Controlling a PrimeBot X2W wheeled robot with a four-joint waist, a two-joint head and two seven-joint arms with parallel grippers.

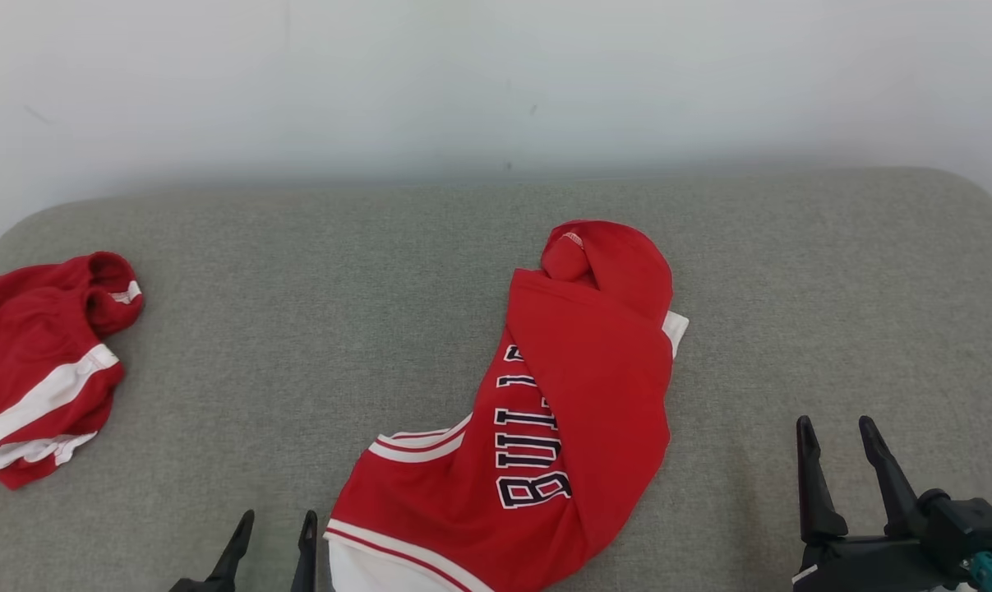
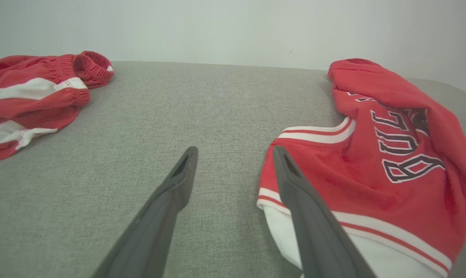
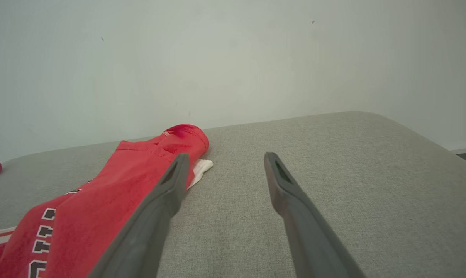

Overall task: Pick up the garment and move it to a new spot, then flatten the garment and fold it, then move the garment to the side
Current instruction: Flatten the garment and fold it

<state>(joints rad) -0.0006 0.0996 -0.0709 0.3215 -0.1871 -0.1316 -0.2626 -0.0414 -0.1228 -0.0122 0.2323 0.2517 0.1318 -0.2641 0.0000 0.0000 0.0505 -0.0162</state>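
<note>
A red jersey with dark lettering and white trim, the garment [image 1: 561,411], lies crumpled and partly folded over itself in the middle of the grey cushioned surface [image 1: 315,312]. It also appears in the left wrist view, garment [image 2: 371,166], and in the right wrist view, garment [image 3: 101,197]. My left gripper [image 1: 275,520] stands open at the bottom edge, just left of the jersey's lower hem, holding nothing. My right gripper [image 1: 837,427] is open at the lower right, well clear of the cloth. Open left gripper [image 2: 234,152] has one finger over the hem; open right gripper [image 3: 225,158] is beside the jersey.
A second red garment with white stripes [image 1: 39,370] lies bunched at the far left edge of the surface, also seen as red shorts [image 2: 36,92]. A pale wall [image 1: 496,82] rises behind. The surface's right edge curves down [image 3: 429,139].
</note>
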